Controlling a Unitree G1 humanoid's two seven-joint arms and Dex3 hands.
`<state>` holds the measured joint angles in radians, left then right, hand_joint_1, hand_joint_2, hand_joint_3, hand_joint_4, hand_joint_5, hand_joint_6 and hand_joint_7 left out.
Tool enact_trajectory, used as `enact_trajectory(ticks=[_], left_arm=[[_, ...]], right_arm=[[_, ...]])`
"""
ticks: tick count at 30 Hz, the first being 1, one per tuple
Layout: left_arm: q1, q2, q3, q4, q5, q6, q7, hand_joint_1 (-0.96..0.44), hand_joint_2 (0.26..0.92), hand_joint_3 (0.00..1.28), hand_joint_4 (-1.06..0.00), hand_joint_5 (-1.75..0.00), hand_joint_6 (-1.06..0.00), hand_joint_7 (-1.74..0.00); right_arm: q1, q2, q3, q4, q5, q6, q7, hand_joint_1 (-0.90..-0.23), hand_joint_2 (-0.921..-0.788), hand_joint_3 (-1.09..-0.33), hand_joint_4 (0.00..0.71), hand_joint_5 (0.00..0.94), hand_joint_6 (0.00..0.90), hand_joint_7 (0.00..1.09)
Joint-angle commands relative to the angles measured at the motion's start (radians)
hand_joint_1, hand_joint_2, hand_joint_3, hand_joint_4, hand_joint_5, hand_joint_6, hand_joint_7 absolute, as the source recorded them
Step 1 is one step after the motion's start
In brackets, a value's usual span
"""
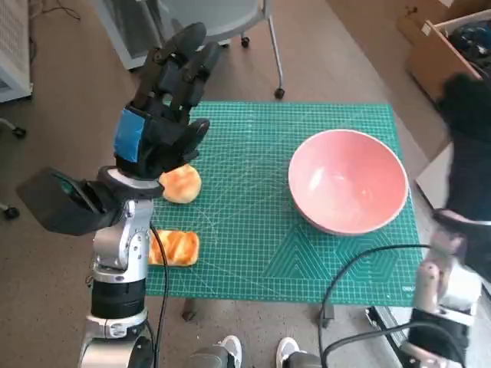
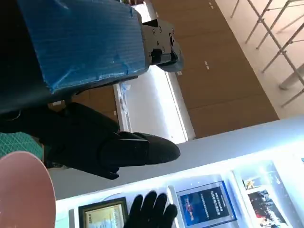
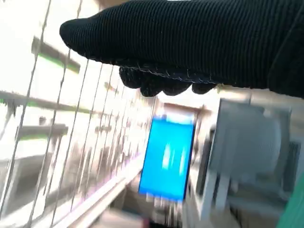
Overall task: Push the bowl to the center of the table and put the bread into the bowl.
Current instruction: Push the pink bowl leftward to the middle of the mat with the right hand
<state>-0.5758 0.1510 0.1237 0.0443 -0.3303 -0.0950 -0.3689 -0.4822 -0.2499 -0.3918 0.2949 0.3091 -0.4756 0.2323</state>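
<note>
Risk: shoving the wide pink ceramic bowl (image 1: 349, 181) too hard from the right, sliding it past centre of the green cutting mat (image 1: 253, 238) into the bread.
Bowl: right half of mat, upright, empty.
Bread: round golden bun (image 1: 182, 184) beside flat toasted piece (image 1: 175, 248), left edge.
Left hand (image 1: 163, 100): raised above bun, fingers spread, holding nothing.
Right hand (image 1: 469, 115): blurred, lifted beside bowl; grip cannot be judged.
</note>
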Motion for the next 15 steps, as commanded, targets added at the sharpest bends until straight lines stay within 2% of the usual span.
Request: enact_trajectory(ticks=[1,7,15], left_arm=[[0.004,-0.005,-0.003,-0.003,0.006,-0.016,0.003,-0.59,0.921,0.32,0.0,-0.25,0.0,-0.56],[-0.001,-0.015,-0.001,0.004,-0.003,-0.009,0.003,-0.6,0.921,0.31,0.0,-0.25,0.0,-0.56],[-0.004,-0.017,-0.004,0.011,-0.003,-0.008,-0.003,-0.6,0.921,0.31,-0.01,-0.28,0.0,-0.57]], right_arm=[[0.011,-0.019,-0.043,0.135,-0.007,-0.051,-0.032,-0.615,-0.921,-0.602,0.265,0.0,0.202,0.32],[-0.029,-0.035,-0.067,0.326,-0.014,-0.113,-0.061,-0.574,-0.921,-0.643,0.254,0.0,0.211,0.29],[-0.087,-0.036,-0.047,0.554,-0.027,-0.137,-0.075,-0.559,-0.921,-0.688,0.221,0.0,0.199,0.25]])
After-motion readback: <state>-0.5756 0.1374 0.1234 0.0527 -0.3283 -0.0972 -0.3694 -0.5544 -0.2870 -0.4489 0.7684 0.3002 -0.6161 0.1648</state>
